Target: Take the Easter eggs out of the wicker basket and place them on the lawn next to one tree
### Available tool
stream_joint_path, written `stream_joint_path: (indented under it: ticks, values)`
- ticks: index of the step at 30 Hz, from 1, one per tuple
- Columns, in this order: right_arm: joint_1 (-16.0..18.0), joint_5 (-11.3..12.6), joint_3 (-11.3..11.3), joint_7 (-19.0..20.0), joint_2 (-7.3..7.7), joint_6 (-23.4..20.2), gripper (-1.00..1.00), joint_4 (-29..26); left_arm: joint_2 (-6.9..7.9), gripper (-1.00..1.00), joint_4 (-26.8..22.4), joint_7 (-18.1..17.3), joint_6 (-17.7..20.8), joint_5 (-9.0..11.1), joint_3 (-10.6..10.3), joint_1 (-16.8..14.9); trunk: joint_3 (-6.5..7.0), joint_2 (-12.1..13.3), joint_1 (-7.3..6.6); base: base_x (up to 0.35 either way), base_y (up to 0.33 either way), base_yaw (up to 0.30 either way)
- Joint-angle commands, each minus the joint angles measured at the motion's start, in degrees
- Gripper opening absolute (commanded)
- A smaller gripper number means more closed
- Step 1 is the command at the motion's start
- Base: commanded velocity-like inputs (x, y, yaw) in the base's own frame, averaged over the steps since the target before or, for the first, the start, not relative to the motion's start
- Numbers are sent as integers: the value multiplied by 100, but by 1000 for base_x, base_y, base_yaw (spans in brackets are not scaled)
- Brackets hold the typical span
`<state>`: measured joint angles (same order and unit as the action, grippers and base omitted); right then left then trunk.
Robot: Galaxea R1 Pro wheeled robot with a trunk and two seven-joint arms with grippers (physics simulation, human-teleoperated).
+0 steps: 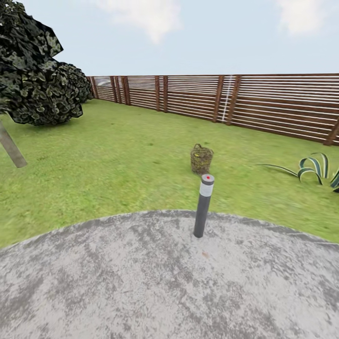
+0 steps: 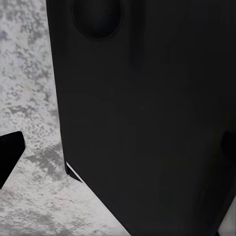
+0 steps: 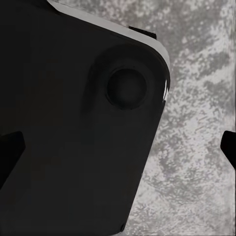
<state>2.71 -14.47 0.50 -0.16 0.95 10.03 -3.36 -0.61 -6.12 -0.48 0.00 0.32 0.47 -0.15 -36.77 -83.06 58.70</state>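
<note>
A broad, matte black slab of robot body [image 2: 147, 123] looms close, with a round recess near one corner — behind it lies mottled grey stone patio [image 2: 29, 73], and a dark finger tip [image 2: 9, 155] juts in.

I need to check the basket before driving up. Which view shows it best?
The head view: the wicker basket stands whole on the lawn beyond the bollard. Both wrist views show dark robot bodywork and grey paving instead.

Brown wicker basket [image 1: 201, 160], mottled green lawn [image 1: 117, 160].
</note>
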Motion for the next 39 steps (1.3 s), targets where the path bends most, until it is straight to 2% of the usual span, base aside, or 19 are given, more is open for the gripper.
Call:
stream_joint_path:
  ticks: [1, 26, 39]
  values:
    - [2, -20, 4, -2, 1, 17, 100, 2, -1, 100, -3, -5, 0, 3, 5, -2, -4, -2, 3, 339, 0, 292]
    - [2, -20, 3, -2, 1, 17, 100, 2, -1, 100, -3, -5, 0, 3, 5, -3, -4, -2, 3, 339, 0, 291]
    - [2, -20, 3, -2, 1, 17, 100, 2, -1, 100, -3, -5, 0, 3, 4, -1, -4, -2, 3, 339, 0, 192]
